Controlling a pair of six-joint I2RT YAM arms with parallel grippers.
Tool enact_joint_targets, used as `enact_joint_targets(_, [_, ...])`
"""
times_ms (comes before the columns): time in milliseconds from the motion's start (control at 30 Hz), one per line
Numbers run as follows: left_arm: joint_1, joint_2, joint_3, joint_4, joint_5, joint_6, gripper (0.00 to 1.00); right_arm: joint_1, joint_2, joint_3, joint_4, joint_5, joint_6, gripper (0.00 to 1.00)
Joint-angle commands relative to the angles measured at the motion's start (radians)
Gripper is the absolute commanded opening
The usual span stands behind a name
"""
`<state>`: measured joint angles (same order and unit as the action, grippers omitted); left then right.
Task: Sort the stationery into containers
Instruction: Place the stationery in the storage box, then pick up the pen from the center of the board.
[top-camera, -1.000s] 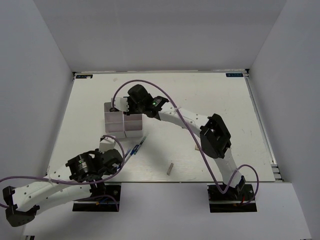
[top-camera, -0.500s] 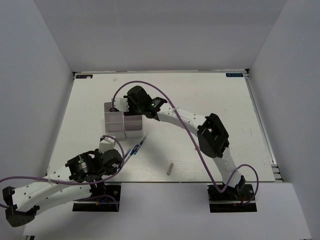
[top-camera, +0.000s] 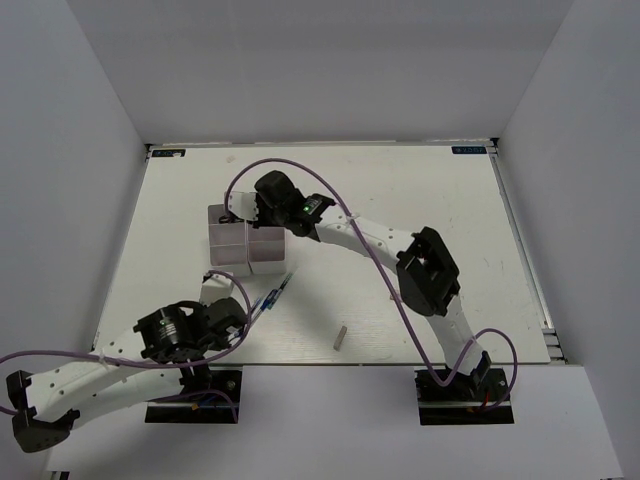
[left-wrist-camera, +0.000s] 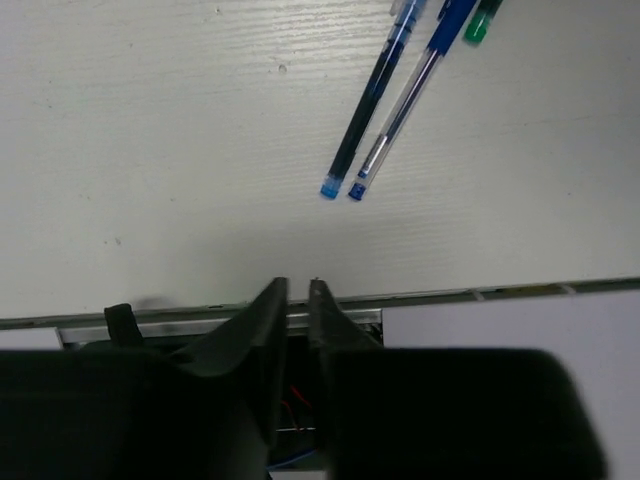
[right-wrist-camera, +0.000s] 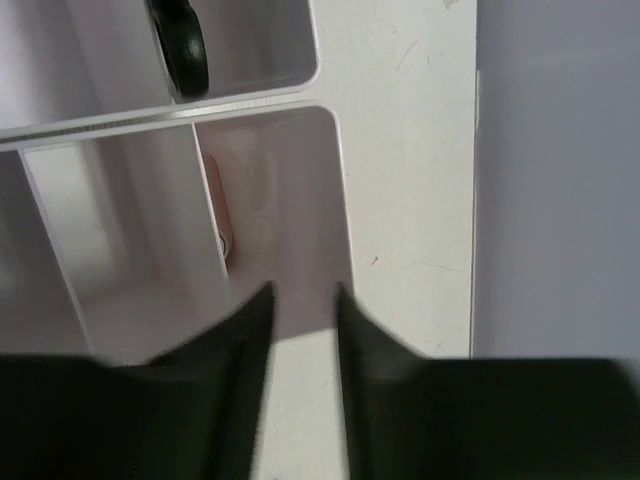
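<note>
The white divided tray stands left of the table's middle. My right gripper hovers over its far end, open and empty. In the right wrist view the tray's dividers show. A black scissors handle lies in one compartment, and a pinkish item leans on a divider in the one below the jaws. My left gripper is shut and empty over the near table edge. Two blue pens and a green highlighter tip lie beyond it. The pens lie near the tray.
A short grey stick lies near the front edge, right of the pens. The table's metal front edge runs just under the left fingers. White walls enclose the table on three sides.
The right arm's elbow has shifted slightly and its gripper stays over the tray's far end. The left arm has barely moved.
</note>
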<state>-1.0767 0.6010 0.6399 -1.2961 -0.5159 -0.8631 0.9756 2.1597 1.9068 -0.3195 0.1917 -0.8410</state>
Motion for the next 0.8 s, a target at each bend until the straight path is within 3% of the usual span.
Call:
enact_joint_targets(0, [-0.006,0.064,0.014,0.046,-0.003,0.035,0.22,0.000,-0.144,-0.003,-0.004,-0.014,0.129,0.24])
enact_joint_targets(67, [-0.008,0.139,0.024,0.096,0.004,0.078,0.17,-0.003,-0.219,-0.040,-0.019,-0.020,0.228,0.00])
enact_joint_targets(133, [-0.005,0.203,0.032,0.139,0.011,0.121,0.19,-0.014,-0.254,-0.064,-0.065,-0.023,0.272,0.00])
enact_joint_targets(167, [0.004,0.244,0.037,0.174,0.022,0.134,0.22,-0.029,-0.312,-0.121,-0.076,-0.028,0.334,0.07])
enact_joint_targets(200, [0.012,0.269,0.037,0.211,0.024,0.165,0.24,-0.034,-0.330,-0.146,-0.116,-0.035,0.354,0.26])
enact_joint_targets(233, [0.029,0.323,0.037,0.228,0.028,0.174,0.25,-0.040,-0.375,-0.172,-0.130,-0.049,0.390,0.60])
enact_joint_targets(300, [0.087,0.356,0.020,0.332,0.073,0.234,0.27,-0.075,-0.448,-0.320,-0.144,-0.087,0.446,0.66])
enact_joint_targets(433, [0.188,0.411,-0.032,0.516,0.192,0.329,0.44,-0.149,-0.664,-0.659,-0.067,-0.138,0.500,0.16])
enact_joint_targets(600, [0.268,0.482,-0.028,0.636,0.229,0.403,0.48,-0.222,-0.876,-0.935,-0.036,-0.175,0.551,0.16])
enact_joint_targets(767, [0.319,0.566,0.004,0.681,0.254,0.469,0.46,-0.268,-0.982,-1.045,-0.026,-0.218,0.574,0.18])
